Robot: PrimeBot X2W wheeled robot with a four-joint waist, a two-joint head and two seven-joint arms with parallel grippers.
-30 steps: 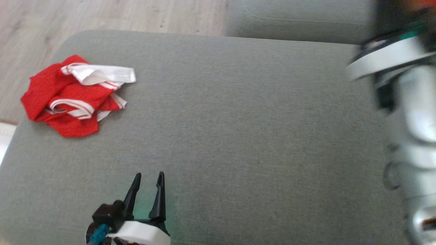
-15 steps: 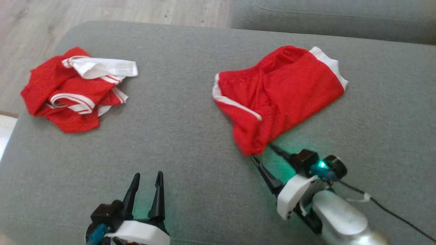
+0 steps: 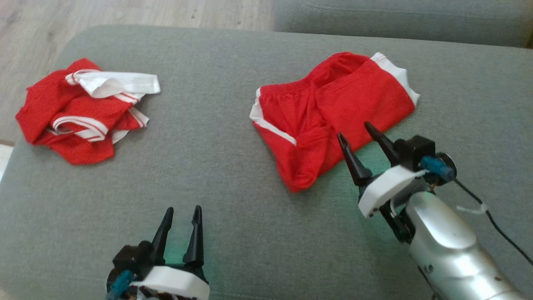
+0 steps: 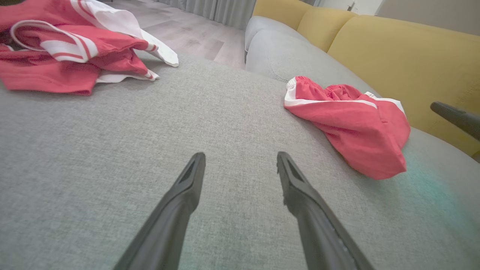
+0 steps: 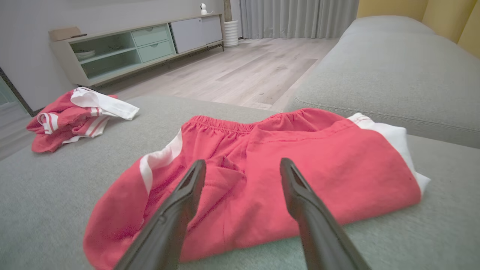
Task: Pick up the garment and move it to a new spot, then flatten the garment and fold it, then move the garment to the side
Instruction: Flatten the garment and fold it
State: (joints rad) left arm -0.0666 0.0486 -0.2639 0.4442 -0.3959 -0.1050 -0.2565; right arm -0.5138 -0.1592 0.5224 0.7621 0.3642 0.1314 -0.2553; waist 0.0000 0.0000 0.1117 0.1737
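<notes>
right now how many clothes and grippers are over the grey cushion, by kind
red shorts: 1
crumpled red and white heap: 1
grippers: 2, left gripper and right gripper
total: 4

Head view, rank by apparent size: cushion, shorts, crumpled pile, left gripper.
1. cushion
2. shorts, only slightly ahead
3. crumpled pile, near tie with shorts
4. left gripper, smallest though nearest the camera
</notes>
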